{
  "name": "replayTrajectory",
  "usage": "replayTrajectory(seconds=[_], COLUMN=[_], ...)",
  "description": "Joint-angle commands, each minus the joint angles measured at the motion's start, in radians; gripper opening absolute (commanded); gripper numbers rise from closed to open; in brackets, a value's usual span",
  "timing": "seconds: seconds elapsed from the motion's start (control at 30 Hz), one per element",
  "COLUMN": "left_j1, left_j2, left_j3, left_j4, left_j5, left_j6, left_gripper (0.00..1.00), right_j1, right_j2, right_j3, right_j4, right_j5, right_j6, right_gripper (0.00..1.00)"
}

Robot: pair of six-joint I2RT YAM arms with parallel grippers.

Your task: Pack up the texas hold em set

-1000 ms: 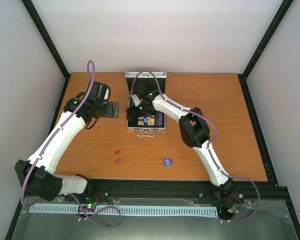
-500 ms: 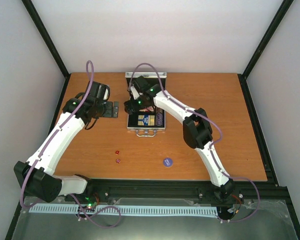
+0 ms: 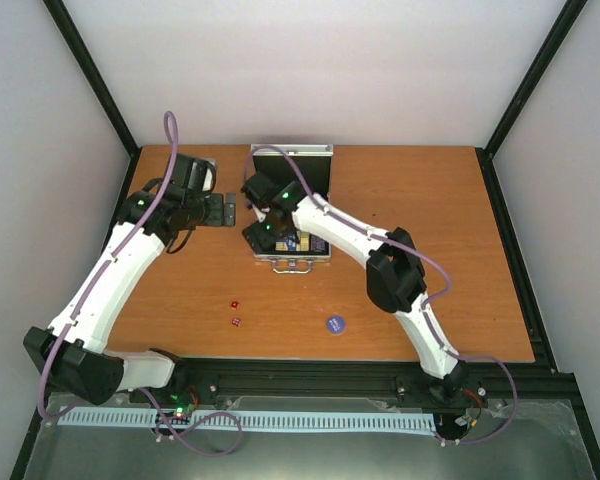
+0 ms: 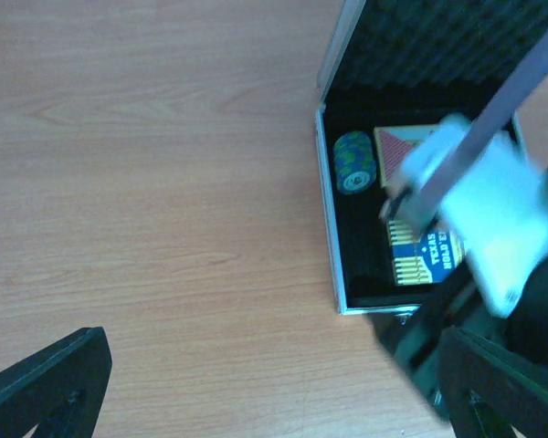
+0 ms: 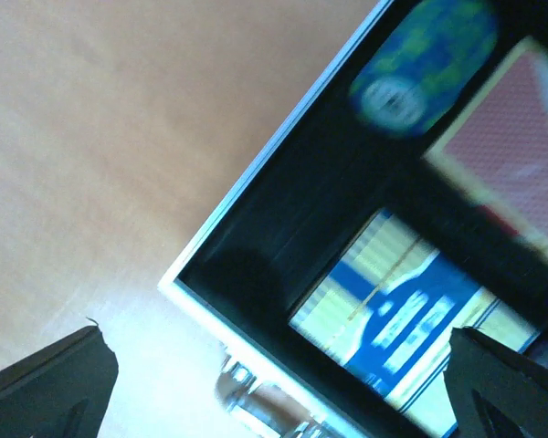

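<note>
The silver case (image 3: 294, 262) lies open at the back middle of the table, its lid (image 3: 292, 151) raised. Inside it, in the left wrist view, are a stack of blue-green chips (image 4: 353, 161), a red deck (image 4: 405, 151) and a blue-yellow deck (image 4: 427, 257). My right gripper (image 3: 259, 234) hovers open over the case's front-left corner (image 5: 178, 278), near the handle (image 5: 256, 401), with nothing held. My left gripper (image 3: 226, 210) is open just left of the case, over bare wood (image 4: 164, 228). Two red dice (image 3: 235, 312) and a blue disc (image 3: 334, 323) lie on the table in front.
The wooden table (image 3: 460, 260) is bounded by a black frame and white walls. The black rail with the arm bases (image 3: 310, 380) runs along the near edge. The right arm's white link (image 4: 489, 210) crosses over the case in the left wrist view.
My right gripper has risen and turned a little over the case's front-left corner. My left arm has shifted slightly toward the back, still beside the case.
</note>
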Motion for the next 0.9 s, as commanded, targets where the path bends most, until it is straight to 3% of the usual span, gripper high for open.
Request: replayTrajectory(seconds=[0.0, 0.37, 0.63, 0.87], left_j1=[-0.004, -0.004, -0.004, -0.004], left_j2=[-0.022, -0.148, -0.24, -0.293], left_j3=[0.097, 0.186, 0.201, 0.239], left_j4=[-0.032, -0.116, -0.16, -0.156], left_j5=[0.008, -0.068, -0.18, -0.126], left_j6=[-0.014, -0.055, -0.085, -0.091], left_gripper=[1.0, 1.0, 1.0, 1.0], right_j1=[0.082, 0.285, 0.39, 0.439], right_j2=[-0.096, -0.161, -0.087, -0.013], right_j3=[-0.057, -0.221, -0.162, -0.089], right_j4=[-0.118, -0.112, -0.107, -0.124], right_j5=[0.067, -0.01, -0.039, -0.054], right_j6=[0.036, 0.179, 0.262, 0.296], right_gripper=[1.0, 0.93, 0.9, 0.82])
